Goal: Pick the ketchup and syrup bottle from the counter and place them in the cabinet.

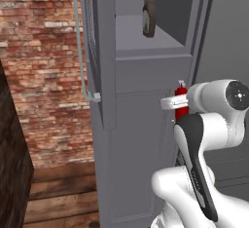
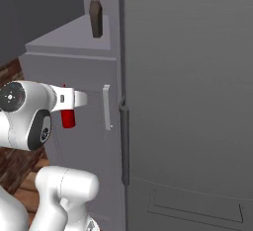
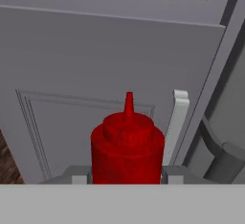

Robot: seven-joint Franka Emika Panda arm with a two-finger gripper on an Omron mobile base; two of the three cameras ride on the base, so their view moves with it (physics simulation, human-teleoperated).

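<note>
Tool [image 3: 127, 177] pinching ketchup [image 3: 127, 146] at its middle, bottle upright, nozzle up; we see it in front of lower panelled door of cabinet [image 1: 141, 139], below the shelf [image 1: 146, 39]. Syrup bottle [image 1: 149, 13] stands upright on shelf in open upper compartment. Left base view shows us open cabinet door [image 1: 99, 51] with silver bar handle [image 1: 80, 42]; hand view gives close look at ketchup cap. Arm [image 1: 204, 139] bent, forearm level, hand reaching toward cabinet front.
</note>
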